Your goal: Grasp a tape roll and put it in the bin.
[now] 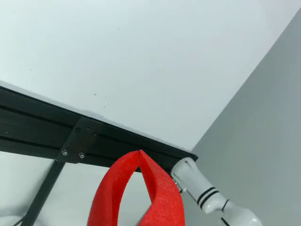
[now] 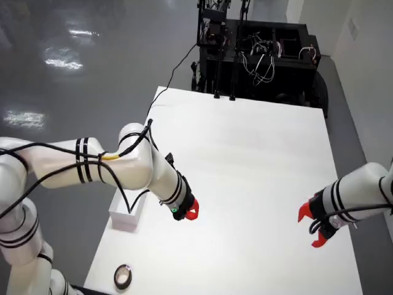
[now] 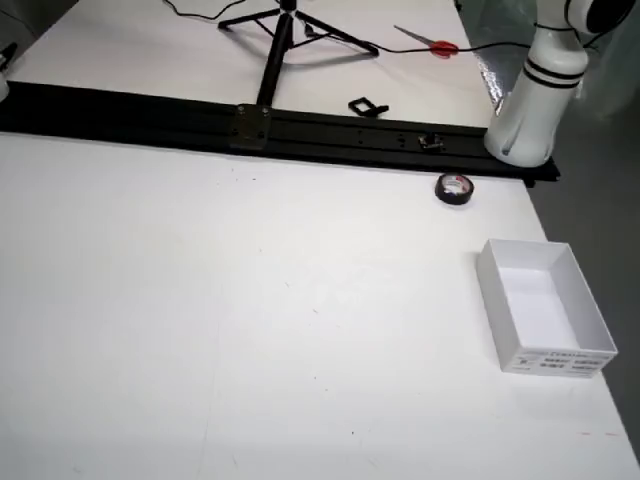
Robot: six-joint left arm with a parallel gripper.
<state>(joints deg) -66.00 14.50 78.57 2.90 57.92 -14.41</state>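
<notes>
The tape roll point(image 2: 123, 276) is a small black ring lying flat near the table's front left corner in the overhead view; it also shows by the black rail, tape roll point(image 3: 455, 188). The white open bin point(image 2: 128, 212) stands at the left table edge, bin point(image 3: 545, 318), and holds nothing. My gripper point(image 2: 191, 212), red-fingered on the left white arm, hovers just right of the bin, well away from the tape. In the wrist view my gripper point(image 1: 139, 153) has its red fingers meeting at the tips with nothing between them. Neither tape nor bin appears in that view.
A second white arm with a red gripper point(image 2: 311, 227) hangs over the table's right side. A black rail point(image 3: 300, 130) runs along the table edge, with a white arm base point(image 3: 530, 110) beside the tape. A black equipment rack point(image 2: 258, 49) stands beyond the far edge.
</notes>
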